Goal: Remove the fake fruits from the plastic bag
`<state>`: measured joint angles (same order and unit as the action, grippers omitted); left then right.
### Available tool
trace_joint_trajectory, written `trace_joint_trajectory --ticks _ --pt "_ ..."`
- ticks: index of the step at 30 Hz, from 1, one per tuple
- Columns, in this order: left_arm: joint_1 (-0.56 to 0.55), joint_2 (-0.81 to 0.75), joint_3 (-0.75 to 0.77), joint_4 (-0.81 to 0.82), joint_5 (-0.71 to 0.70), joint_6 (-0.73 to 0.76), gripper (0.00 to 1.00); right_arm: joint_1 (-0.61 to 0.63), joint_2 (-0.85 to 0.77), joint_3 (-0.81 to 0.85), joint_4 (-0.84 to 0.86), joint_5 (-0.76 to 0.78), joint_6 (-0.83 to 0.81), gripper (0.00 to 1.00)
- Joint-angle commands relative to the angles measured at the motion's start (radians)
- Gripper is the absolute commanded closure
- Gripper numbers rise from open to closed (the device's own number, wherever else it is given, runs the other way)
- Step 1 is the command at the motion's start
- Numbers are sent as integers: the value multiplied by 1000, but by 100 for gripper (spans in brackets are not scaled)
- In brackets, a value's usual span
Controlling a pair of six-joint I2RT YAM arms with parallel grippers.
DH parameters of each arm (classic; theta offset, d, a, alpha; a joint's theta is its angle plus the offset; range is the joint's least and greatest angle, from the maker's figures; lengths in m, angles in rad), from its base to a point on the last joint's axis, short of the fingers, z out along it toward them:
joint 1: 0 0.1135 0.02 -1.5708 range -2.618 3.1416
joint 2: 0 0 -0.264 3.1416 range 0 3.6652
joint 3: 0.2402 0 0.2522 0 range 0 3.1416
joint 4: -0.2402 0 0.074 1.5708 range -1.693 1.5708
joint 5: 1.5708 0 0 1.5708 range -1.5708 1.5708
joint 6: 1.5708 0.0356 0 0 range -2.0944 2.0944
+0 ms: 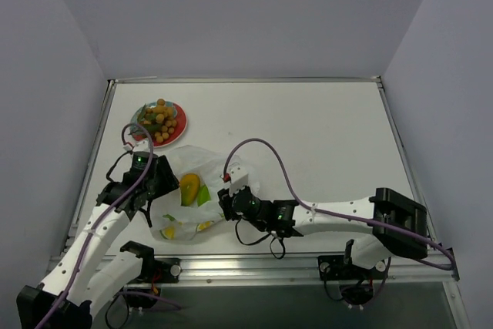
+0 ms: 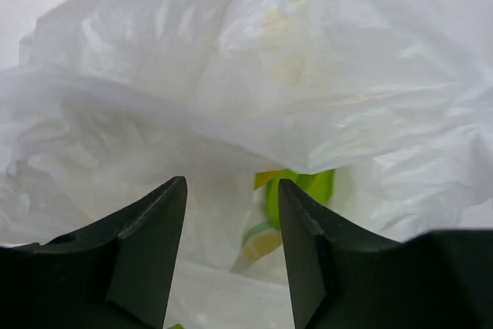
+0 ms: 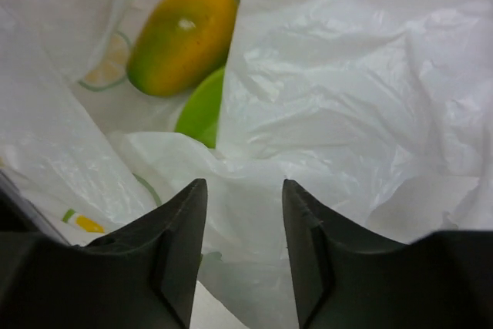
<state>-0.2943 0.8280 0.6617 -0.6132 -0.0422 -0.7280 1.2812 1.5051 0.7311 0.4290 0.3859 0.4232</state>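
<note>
The left fingers (image 2: 150, 252) and right fingers (image 3: 173, 252), partly open and gripping nothing, flank the plastic bag (image 1: 196, 161) holding the mango-like piece (image 3: 182, 36).

Top camera overlooks the table (image 1: 323, 136); both wrist cameras face the plastic bag (image 1: 202, 161) closely.

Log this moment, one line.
berries on plate | mango, green piece in bag | left claw open at bag | right claw open at bag

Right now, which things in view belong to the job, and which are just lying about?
Job: plastic bag; mango piece, green piece inside it; berry bunch, already out.
Lying about: red-and-teal plate, under the berry bunch.
</note>
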Motion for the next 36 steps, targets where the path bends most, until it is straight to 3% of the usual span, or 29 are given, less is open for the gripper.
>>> trace_joint_trajectory --ticks 1,4,6,7,10,15,17,22,25,26,29,36 --pt "-5 -27 134 -80 40 64 52 -40 -104 47 -78 -91 -20 59" --pt "-26 -4 170 -92 174 93 66 -82 -125 45 -49 -152 -3 62" --pt "-46 22 183 -95 203 99 73 -101 -120 51 -41 -166 5 71" --pt "-71 26 190 -88 214 104 75 -103 -115 50 -27 -167 9 83" --pt "-106 62 197 -43 215 101 77 -111 -100 34 14 -170 25 95" --pt "-184 178 223 58 125 110 78 -123 -97 -5 68 -171 77 96" --pt "-184 220 234 66 4 139 70 -126 -105 -25 73 -168 88 96" --pt "-184 301 227 69 -108 188 59 -129 -140 -52 76 -154 92 96" --pt "-184 327 199 95 -116 196 45 -132 -152 -61 76 -151 91 96" --pt "-183 327 194 99 -114 197 35 -134 -152 -62 74 -153 92 96" --pt "-184 359 197 99 -108 200 22 -135 -151 -62 76 -154 89 96" --pt "-184 447 182 127 -68 193 20 -137 -155 -71 86 -153 86 95"
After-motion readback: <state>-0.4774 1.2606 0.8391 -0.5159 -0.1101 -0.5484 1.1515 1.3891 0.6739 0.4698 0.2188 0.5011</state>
